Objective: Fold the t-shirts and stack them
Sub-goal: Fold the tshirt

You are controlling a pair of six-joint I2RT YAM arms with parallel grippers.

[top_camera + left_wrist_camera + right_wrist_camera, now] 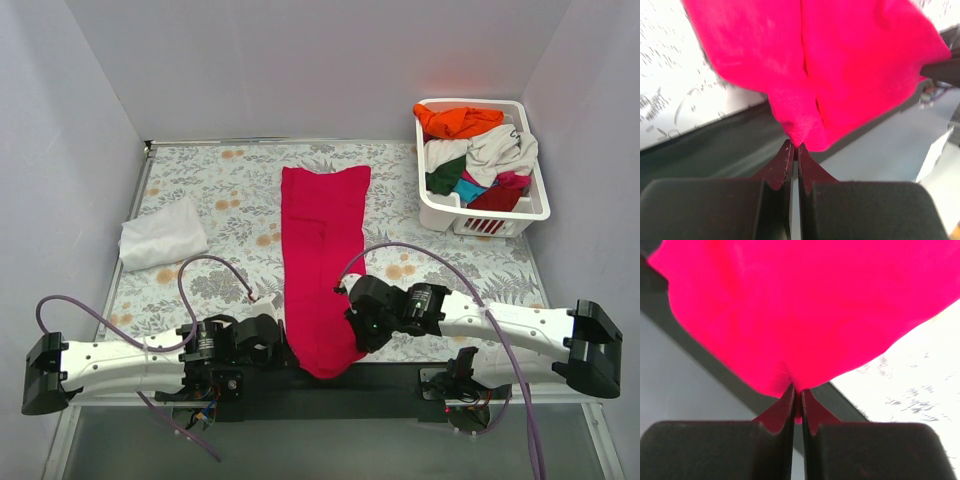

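Note:
The crimson-pink t-shirt (322,260) lies folded into a long narrow strip down the middle of the floral table, its near end hanging over the front edge. My left gripper (288,352) is shut on the shirt's near left edge (805,100). My right gripper (356,335) is shut on its near right edge (805,315). Both lift the near end a little. A folded white t-shirt (162,234) lies at the left. Orange, off-white, green and teal shirts (478,150) sit piled in the basket.
The white slotted plastic basket (484,216) stands at the back right. Grey walls close the back and sides. The black base bar (330,385) runs along the near edge under the shirt's end.

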